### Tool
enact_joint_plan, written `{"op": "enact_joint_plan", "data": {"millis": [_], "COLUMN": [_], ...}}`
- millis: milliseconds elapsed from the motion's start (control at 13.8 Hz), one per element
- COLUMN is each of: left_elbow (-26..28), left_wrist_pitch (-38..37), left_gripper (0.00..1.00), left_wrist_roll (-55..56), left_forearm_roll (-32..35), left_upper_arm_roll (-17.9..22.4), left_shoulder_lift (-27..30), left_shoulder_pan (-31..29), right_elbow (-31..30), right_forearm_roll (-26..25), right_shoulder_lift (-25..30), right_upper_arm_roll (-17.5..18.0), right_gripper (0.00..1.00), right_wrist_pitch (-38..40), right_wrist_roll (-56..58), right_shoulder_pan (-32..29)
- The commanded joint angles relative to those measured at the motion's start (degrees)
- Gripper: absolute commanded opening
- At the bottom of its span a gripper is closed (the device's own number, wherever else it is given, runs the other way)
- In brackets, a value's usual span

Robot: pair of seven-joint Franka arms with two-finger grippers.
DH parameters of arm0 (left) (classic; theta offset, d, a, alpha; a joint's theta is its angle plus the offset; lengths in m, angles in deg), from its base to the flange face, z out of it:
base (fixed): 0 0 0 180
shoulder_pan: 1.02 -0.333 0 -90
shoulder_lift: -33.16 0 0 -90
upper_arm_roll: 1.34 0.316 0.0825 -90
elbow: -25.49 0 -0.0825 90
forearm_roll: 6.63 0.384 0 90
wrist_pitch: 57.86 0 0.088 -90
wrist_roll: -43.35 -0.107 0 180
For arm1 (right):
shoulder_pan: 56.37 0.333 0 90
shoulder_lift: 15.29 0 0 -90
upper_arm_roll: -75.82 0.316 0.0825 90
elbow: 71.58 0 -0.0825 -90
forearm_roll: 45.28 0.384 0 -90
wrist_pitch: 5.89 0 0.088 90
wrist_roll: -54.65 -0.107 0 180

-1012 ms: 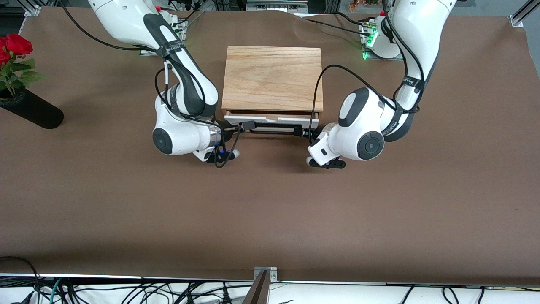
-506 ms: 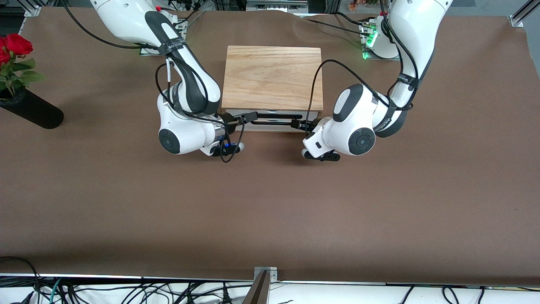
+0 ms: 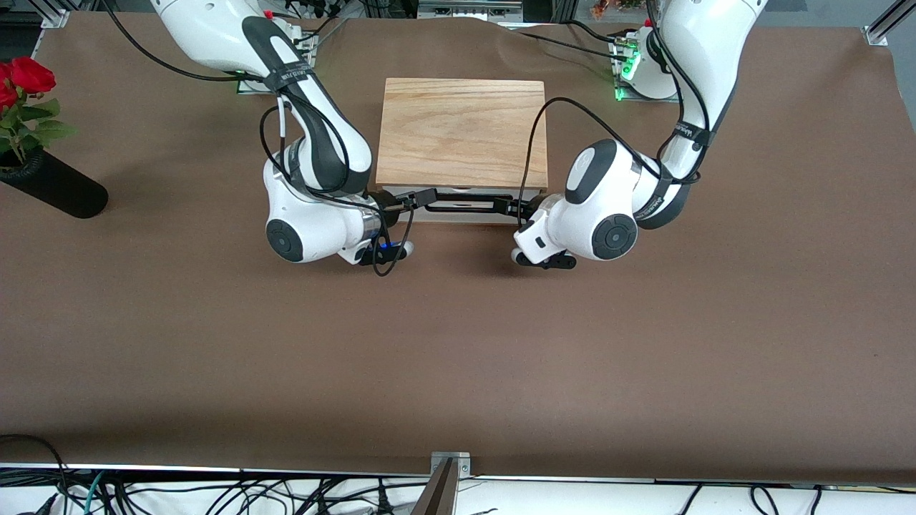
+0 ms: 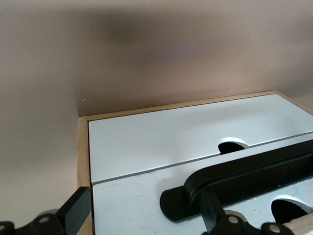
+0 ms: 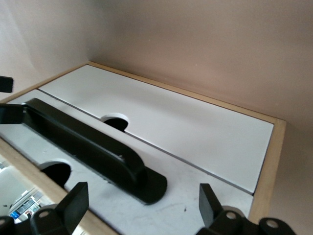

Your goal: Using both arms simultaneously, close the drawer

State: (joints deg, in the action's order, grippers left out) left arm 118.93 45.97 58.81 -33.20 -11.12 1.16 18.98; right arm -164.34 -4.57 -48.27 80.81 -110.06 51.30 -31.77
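Observation:
The oak box (image 3: 461, 132) stands mid-table. Its drawer (image 3: 465, 214) sits pushed in, the white front about level with the box's front, with the black wire handle (image 3: 465, 204) across it. My right gripper (image 3: 422, 199) is open at the handle's end toward the right arm. In the right wrist view its fingers (image 5: 73, 203) straddle the handle's foot (image 5: 146, 183) against the drawer front (image 5: 195, 193). My left gripper (image 3: 512, 209) is open at the handle's other end. In the left wrist view its fingers (image 4: 78, 213) straddle the foot (image 4: 178, 208).
A plain white strip (image 4: 161, 137) without a handle lies beside the drawer front; it also shows in the right wrist view (image 5: 186, 122). A black vase (image 3: 54, 187) with red roses (image 3: 25, 79) lies at the right arm's end of the table. Cables (image 3: 215, 493) hang along the near edge.
The drawer has slid from partly pulled out into the box. Both grippers moved with it toward the box, still open at the handle's ends.

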Motion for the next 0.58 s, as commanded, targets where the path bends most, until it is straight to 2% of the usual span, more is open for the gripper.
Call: {"op": "enact_joint_plan", "data": {"millis": [0, 361, 506], "left_elbow": [1.4, -3.4, -3.6], "left_wrist_pitch": [-0.3, -1.0, -1.5], "left_gripper": [1.00, 1.00, 1.00], "left_wrist_roll": [-0.2, -0.8, -0.6], "left_forearm_roll": [-1.6, 0.5, 6.8], "left_upper_arm_roll": [-0.3, 0.3, 0.2], "left_shoulder_lift": [2.5, 3.8, 6.9], "left_shoulder_pan": [-1.0, -6.1, -6.7], "right_elbow": [0.2, 3.0, 5.6], "right_forearm_roll": [-0.2, -1.2, -1.2], "right_shoulder_lift": [1.2, 1.0, 1.0], "right_upper_arm_roll": [0.2, -1.7, -4.0], "right_gripper": [1.00, 1.00, 1.00], "right_wrist_pitch": [0.2, -0.2, -0.2], "right_wrist_roll": [-1.0, -0.8, -0.7], "right_shoulder_pan": [-0.6, -1.0, -1.0]}}
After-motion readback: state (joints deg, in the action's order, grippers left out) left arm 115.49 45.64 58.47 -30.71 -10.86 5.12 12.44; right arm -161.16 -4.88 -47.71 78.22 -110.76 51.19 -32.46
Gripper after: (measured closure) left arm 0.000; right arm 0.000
